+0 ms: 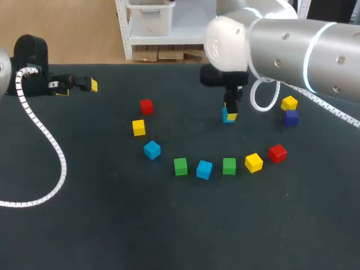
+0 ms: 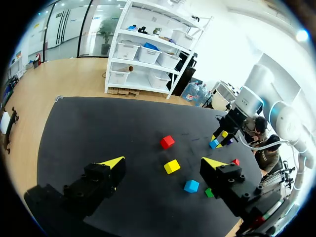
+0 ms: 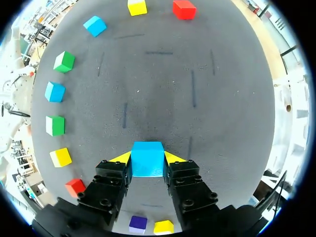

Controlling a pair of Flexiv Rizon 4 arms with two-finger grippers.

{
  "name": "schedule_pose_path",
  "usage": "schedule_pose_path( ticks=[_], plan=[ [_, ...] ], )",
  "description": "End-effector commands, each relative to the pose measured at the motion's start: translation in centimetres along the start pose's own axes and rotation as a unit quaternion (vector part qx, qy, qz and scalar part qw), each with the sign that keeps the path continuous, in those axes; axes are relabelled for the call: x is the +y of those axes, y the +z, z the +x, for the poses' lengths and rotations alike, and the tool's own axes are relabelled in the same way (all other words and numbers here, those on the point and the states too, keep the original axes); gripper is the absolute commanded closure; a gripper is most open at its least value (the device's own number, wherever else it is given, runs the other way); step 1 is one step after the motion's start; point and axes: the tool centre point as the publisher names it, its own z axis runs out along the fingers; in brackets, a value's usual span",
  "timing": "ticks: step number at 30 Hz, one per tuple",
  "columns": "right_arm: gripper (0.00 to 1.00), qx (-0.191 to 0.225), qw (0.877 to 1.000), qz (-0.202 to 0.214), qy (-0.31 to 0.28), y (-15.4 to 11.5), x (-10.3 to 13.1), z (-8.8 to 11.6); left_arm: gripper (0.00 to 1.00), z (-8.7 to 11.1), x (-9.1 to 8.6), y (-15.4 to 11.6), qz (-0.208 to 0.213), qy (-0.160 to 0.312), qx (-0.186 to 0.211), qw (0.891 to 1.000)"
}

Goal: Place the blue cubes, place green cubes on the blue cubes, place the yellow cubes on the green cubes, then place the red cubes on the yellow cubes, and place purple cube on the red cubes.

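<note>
My right gripper [image 1: 229, 114] [image 3: 147, 158] is shut on a blue cube [image 1: 227, 117] [image 3: 147, 159] at the table's back middle, at or just above the mat; I cannot tell which. In front of it several cubes lie in an arc: red [image 1: 146, 106], yellow [image 1: 138, 127], blue [image 1: 152, 149], green [image 1: 180, 166], blue [image 1: 204, 169], green [image 1: 229, 166], yellow [image 1: 253, 162] and red [image 1: 277, 153]. A yellow cube [image 1: 289, 103] and a purple cube [image 1: 291, 117] sit at the right. My left gripper [image 1: 79, 84] [image 2: 163, 164] stands open and empty at the far left.
A white coiled cable [image 1: 48, 140] from the left arm lies across the mat's left side. The right arm's thick white link [image 1: 281, 45] hangs over the back right, with a cable loop [image 1: 264, 98] beside the held cube.
</note>
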Motion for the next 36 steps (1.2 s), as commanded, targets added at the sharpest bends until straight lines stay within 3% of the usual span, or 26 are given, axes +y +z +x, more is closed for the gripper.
schedule_pose_path(
  ticks=[1,36],
  plan=[
    [1.0,-0.008,1.0,-0.002,0.004,0.1,-0.3,0.2,0.0,0.2,0.3,0.0,0.006,0.001,-0.003,1.0],
    [1.0,-0.014,1.0,-0.004,0.015,0.3,-1.7,-1.8,0.0,0.2,0.3,0.0,0.006,0.001,-0.003,1.0]
  ],
)
